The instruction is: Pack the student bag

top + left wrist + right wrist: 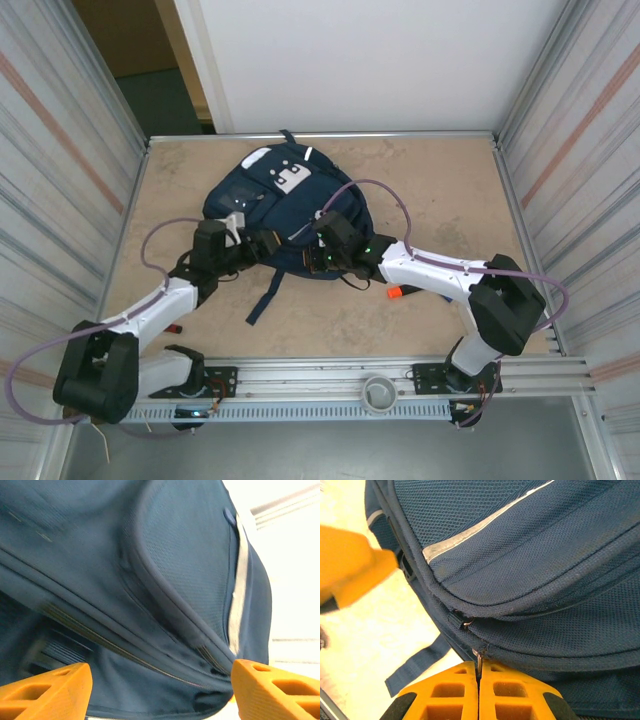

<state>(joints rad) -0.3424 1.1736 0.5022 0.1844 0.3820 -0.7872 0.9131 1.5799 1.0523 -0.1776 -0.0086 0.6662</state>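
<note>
**Zip pull pinched, bag unbraced: where the next pull may fail**

The student bag (285, 205) lies flat on the table (440, 180), left of the middle and nearer the far edge. Its loose strap (265, 295) trails toward the near edge. My right gripper (479, 669) is pressed shut on the small metal zipper pull (479, 655) at the bag's near rim, and only the tip of the pull sits between the pads. My left gripper (160, 672) stands wide at the bag's near-left side, with fabric ahead of the jaws and nothing held.

Risks, as I judge them:
- (a) With so thin a bite, a sideways tug could let the pull slide out.
- (b) With the left gripper not bracing the fabric, the whole bag could drag across the table instead of the zip running.
- (c) The slider may bind where the seam curves.
- (d) The strap might snag an arm.
</note>
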